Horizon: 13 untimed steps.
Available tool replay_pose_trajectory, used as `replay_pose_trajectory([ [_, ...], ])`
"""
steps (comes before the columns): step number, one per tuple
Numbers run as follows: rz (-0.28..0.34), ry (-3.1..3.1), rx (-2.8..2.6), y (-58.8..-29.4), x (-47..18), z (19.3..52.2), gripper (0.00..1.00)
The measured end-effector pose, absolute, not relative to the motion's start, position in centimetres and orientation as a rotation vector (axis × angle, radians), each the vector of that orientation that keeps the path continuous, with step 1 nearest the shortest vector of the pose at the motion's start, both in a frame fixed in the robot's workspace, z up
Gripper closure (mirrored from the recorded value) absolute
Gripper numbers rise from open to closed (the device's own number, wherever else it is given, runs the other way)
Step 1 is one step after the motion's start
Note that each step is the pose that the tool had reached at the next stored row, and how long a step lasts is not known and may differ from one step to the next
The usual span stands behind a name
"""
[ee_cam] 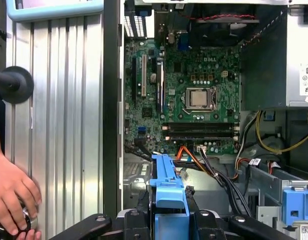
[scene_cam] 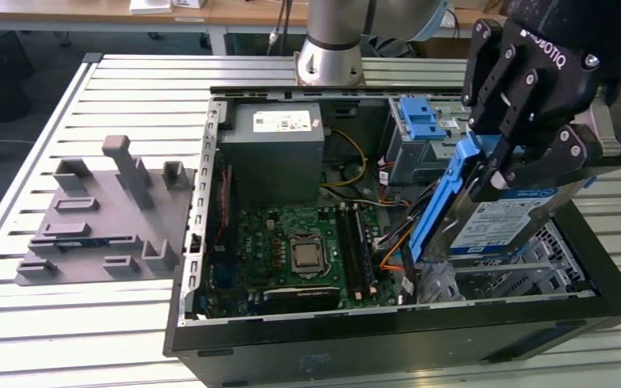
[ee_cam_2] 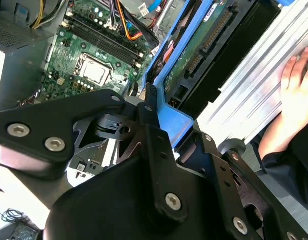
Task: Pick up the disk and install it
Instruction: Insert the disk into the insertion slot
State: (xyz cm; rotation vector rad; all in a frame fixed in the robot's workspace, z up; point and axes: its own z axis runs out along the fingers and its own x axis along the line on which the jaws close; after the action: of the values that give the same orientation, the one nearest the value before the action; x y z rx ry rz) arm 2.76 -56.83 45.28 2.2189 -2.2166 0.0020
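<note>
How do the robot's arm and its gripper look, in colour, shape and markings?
The arm is a round, silver-grey metal column. The gripper is black, built of flat jointed links fastened with silver screws, and it carries white lettering on its body.

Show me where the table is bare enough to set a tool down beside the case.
Bare slats of the table lie on the camera-near side of the grey fixture plate and beyond it, at the exterior view's left of the computer case. Inside the case it is crowded: cables sit beside the disk held by the gripper.
</note>
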Motion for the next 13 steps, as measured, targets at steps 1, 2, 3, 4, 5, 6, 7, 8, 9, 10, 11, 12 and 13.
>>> replay_pose_trajectory([
  [1, 0.002, -2.217, 2.219, -56.8, 2.8, 45.3, 0.64],
  [2, 0.002, -2.217, 2.219, -56.8, 2.8, 45.3, 0.64],
  [3, 0.002, -2.217, 2.219, -56.8, 2.8, 45.3, 0.64],
  [4, 0.002, -2.217, 2.219, -56.8, 2.8, 45.3, 0.64],
  [5, 0.002, -2.217, 2.219, -56.8, 2.9, 45.3, 0.64],
  [6, 0.002, -2.217, 2.219, -56.8, 3.0, 45.3, 0.64],
  [7, 0.002, -2.217, 2.219, -56.8, 3.2, 45.3, 0.64],
  [8, 0.002, -2.217, 2.219, -56.8, 3.4, 45.3, 0.64],
  [9, 0.002, -2.217, 2.219, -56.8, 3.7, 45.3, 0.64],
  [10, 0.002, -2.217, 2.219, -56.8, 3.9, 45.2, 0.64],
  [11, 0.002, -2.217, 2.219, -56.8, 4.2, 45.2, 0.64],
  [12, 0.002, -2.217, 2.219, -56.8, 4.4, 45.2, 0.64],
  [13, 0.002, -2.217, 2.219, -56.8, 4.7, 45.2, 0.64],
])
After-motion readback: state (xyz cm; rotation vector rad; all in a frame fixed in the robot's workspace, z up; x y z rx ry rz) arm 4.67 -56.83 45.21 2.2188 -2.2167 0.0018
